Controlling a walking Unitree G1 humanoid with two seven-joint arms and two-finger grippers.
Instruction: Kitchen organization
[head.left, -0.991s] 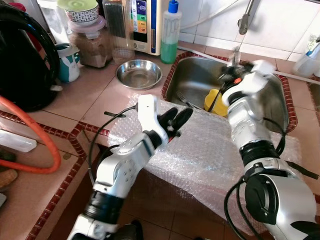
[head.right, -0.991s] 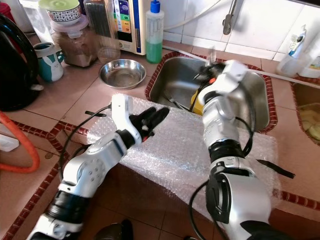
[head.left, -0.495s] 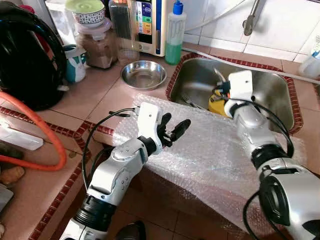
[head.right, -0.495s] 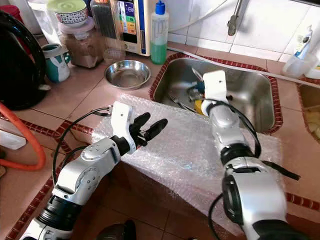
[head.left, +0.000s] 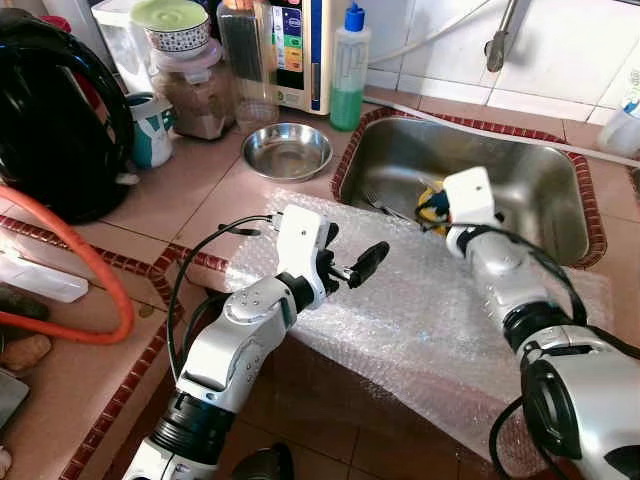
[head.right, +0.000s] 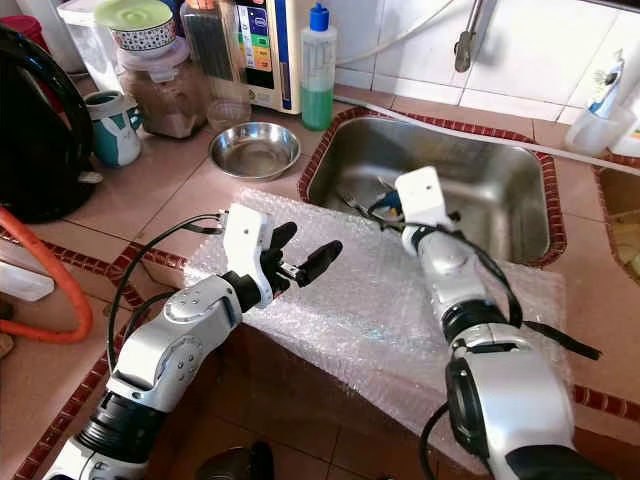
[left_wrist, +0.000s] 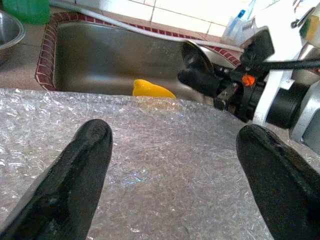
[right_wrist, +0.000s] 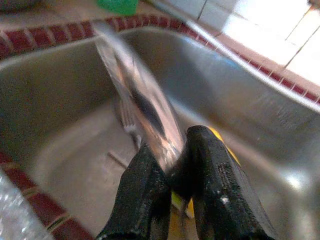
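Note:
A sheet of bubble wrap (head.left: 420, 310) covers the counter in front of the steel sink (head.left: 530, 190). My left gripper (head.left: 350, 255) hovers open just above the wrap's left part, nothing between its fingers. Over the sink's near rim, my right gripper (head.left: 432, 200) is shut on a shiny metal spoon (right_wrist: 140, 100), whose bowl (left_wrist: 197, 57) stands up out of the fingers. Behind it in the sink lies a yellow object (left_wrist: 150, 90), partly hidden. A fork (head.left: 375, 203) lies on the sink floor.
A steel bowl (head.left: 288, 150) and a green soap bottle (head.left: 347, 65) stand left of the sink. A mug (head.left: 150, 128), a jar (head.left: 195, 95) and a large black appliance (head.left: 50, 110) crowd the far left. An orange hose (head.left: 90, 330) loops over the left counter edge. The faucet (head.left: 497, 40) hangs above the sink.
My right gripper has moved lower, still holding the spoon. My left gripper's fingers have spread a little wider. The camera has shifted slightly.

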